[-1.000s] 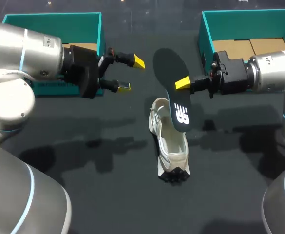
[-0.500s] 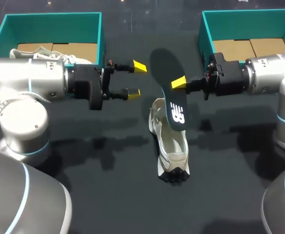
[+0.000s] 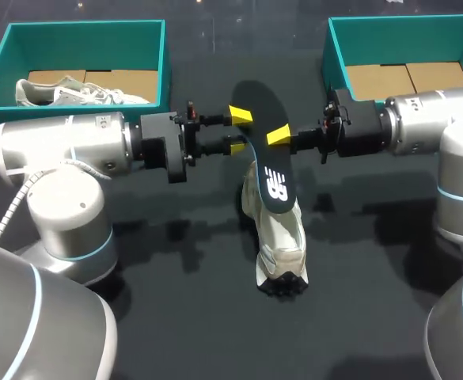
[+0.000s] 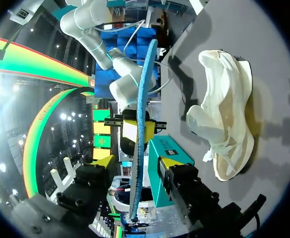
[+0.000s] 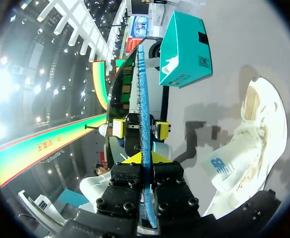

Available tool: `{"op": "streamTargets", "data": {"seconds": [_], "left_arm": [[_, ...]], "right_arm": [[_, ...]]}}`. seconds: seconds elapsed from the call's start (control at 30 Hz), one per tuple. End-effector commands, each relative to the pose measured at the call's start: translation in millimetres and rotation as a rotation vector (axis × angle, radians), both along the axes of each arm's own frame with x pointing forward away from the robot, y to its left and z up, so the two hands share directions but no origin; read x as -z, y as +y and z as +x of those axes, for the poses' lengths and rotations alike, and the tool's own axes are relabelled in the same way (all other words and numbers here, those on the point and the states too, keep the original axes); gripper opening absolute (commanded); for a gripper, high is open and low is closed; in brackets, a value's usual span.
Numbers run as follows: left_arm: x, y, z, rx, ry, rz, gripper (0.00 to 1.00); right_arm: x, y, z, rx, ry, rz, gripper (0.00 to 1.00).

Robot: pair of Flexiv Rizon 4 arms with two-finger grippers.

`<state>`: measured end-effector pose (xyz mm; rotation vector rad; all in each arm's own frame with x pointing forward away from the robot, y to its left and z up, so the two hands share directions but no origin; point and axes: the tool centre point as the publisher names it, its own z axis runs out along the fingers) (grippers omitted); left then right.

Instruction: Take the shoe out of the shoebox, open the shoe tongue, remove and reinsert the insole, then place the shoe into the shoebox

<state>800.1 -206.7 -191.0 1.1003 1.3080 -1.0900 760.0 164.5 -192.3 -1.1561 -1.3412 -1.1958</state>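
While right gripper [image 3: 280, 138] clamps the insole [image 3: 269, 170] and left gripper [image 3: 239, 131] straddles it half open, I'd close left squarely on its 2 faces before right releases.

The black foam insole [image 3: 269, 158] covers the laced end of the white mesh shoe [image 3: 282, 237] under the right gripper [image 3: 274, 138], and it also hides this gripper's far finger. The teal cardboard shoebox [image 3: 332, 47] beside this gripper is cut off by the head view's edge.
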Motion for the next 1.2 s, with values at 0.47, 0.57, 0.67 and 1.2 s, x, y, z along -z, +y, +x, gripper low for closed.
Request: {"op": "streamTargets", "data": {"seconds": [0.47, 0.57, 0.67, 1.2], "left_arm": [[0, -22, 4.4, -0.045, -0.014, -0.014, 0.34], [0, -25, 3.6, -0.045, -0.018, -0.014, 0.31], [1, -27, 2.0, -0.046, -0.021, -0.013, 0.23], [2, -25, -5.0, -0.051, -0.028, -0.007, 0.00]], "right_arm": [[-1, 8, -1.3, -0.002, 0.011, -0.004, 0.00], [0, 8, -2.0, -0.004, 0.012, -0.002, 0.00], [0, 8, -2.3, -0.003, 0.011, 0.002, 0.00], [4, -16, -6.7, 0.031, -0.002, 0.018, 1.00]]}}
